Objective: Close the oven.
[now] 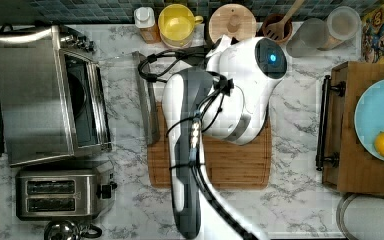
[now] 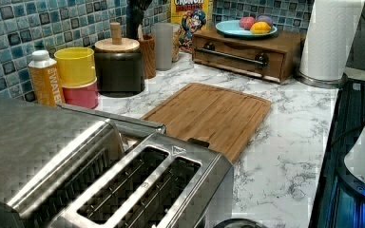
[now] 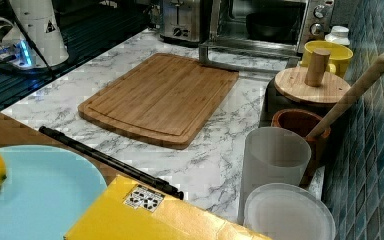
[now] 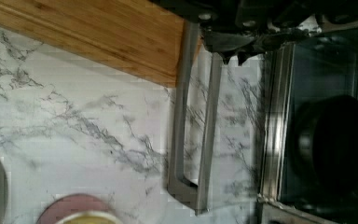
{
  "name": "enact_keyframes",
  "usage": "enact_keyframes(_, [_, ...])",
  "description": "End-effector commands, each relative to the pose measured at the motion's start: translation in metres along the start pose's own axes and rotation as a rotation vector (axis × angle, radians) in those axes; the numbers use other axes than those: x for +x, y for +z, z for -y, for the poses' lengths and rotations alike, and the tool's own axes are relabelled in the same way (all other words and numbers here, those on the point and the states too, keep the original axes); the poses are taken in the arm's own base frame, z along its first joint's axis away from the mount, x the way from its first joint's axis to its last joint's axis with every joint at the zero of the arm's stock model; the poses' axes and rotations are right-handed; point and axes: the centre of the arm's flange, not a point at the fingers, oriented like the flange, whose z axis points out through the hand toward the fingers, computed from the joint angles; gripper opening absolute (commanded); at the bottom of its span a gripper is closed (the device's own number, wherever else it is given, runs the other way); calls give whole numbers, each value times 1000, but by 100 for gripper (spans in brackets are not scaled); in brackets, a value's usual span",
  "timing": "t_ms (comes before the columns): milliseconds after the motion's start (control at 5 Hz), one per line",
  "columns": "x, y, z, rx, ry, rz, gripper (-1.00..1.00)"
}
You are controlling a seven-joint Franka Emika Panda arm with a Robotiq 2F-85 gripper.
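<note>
Oven (image 1: 40,95), door (image 4: 223,140) dropped flat on the marble tabletop (image 1: 290,200) beside the cutting board (image 1: 230,165); my pincer's (image 4: 230,56) almost closed; bottle (image 2: 45,78) reads "WATER".

Oven (image 1: 35,95) at the top view's left — toaster (image 1: 62,194) below, cutting board (image 1: 230,165) right.

Marble counter (image 1: 300,200): oven (image 1: 35,95), toaster (image 1: 62,194), cutting board (image 1: 230,165), wooden drawer box (image 1: 365,170).
</note>
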Motion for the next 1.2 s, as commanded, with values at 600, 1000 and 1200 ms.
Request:
enact_keyframes(600, [40, 70, -27, 183, 4, -168, -100])
enact_keyframes(1000, [45, 123, -3, 167, -61, -104, -100])
enact_keyframes(1200, [45, 152, 8, 112, -79, -71, -100])
